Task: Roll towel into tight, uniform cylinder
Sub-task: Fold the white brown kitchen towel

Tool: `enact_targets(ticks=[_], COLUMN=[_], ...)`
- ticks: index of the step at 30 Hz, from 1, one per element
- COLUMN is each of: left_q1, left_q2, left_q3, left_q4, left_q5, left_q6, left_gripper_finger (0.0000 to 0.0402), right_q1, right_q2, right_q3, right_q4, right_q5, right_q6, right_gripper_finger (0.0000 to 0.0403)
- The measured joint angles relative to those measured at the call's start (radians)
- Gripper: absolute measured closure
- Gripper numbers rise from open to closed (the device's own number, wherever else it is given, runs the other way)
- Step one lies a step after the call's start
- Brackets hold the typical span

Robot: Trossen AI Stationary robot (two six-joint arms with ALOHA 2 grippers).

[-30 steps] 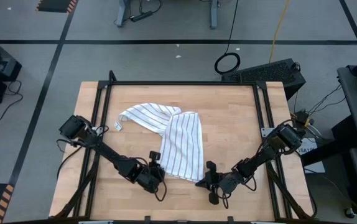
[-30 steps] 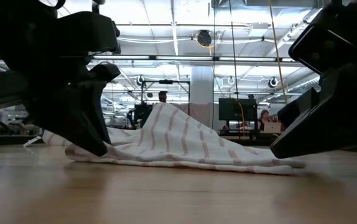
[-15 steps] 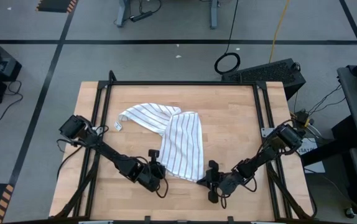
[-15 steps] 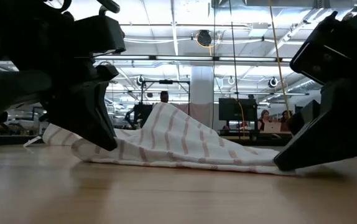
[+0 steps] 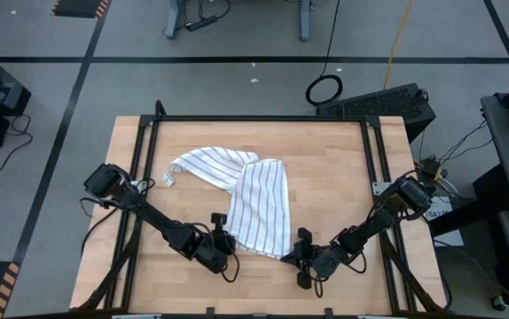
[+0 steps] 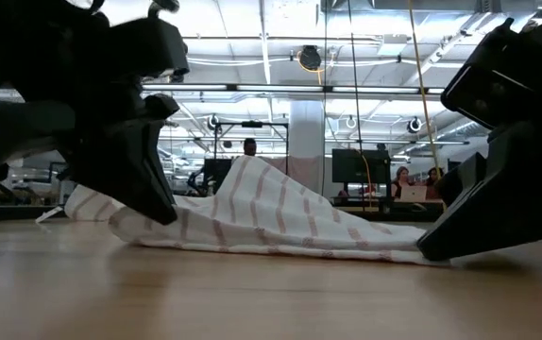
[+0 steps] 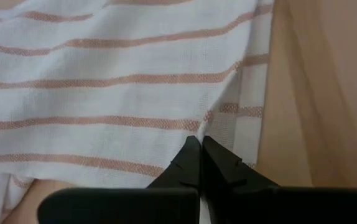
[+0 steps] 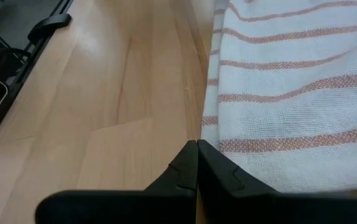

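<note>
The white striped towel (image 5: 256,199) lies crumpled on the wooden table, one part folded over another, and humps up in the middle (image 6: 252,184). My left gripper (image 5: 225,236) is shut at the towel's near left corner, slanting down (image 7: 200,140). My right gripper (image 5: 287,258) is shut at the near right corner, low over the wood (image 8: 197,144). In the low view the left gripper's (image 6: 162,215) fingers and the right gripper's (image 6: 425,251) stand at the two ends of the towel's near edge. My left gripper pinches the towel near its near left edge (image 7: 197,127) between its two fingers, slanting down from the near left. A crease (image 7: 236,71) runs away from the fingertips. This end is raised a little; the rest lies on the table. My right gripper meets the towel's edge at the near right corner (image 8: 206,134) with shut fingertips, coming in low from the near right. The fingers hide whether cloth lies between them. The corner lies flat on the wood.
Black frame rails (image 5: 148,151) run along the table's left, far and right sides. A small tag (image 5: 168,180) sticks out at the towel's far left end. Bare wood (image 5: 334,177) lies to the towel's right and along the near edge.
My left gripper has rolled slightly at the near left corner, and that end of the towel now sits a little higher off the wood. My right gripper has tipped downward, its fingertips now low at the towel's near right end.
</note>
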Motion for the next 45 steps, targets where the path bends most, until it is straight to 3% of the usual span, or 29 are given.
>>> enact_targets(ticks=[45], left_q1=[-0.069], left_q2=[-0.019], left_q3=[0.001], left_q4=[-0.064], left_q5=[0.001], left_q6=[-0.054], left_gripper_finger=[0.0398], right_q1=[-0.001], right_q2=[-0.032], right_q3=[-0.003], right_q4=[-0.022], right_q5=[-0.042], right_q6=[-0.100], right_gripper_finger=[0.0403])
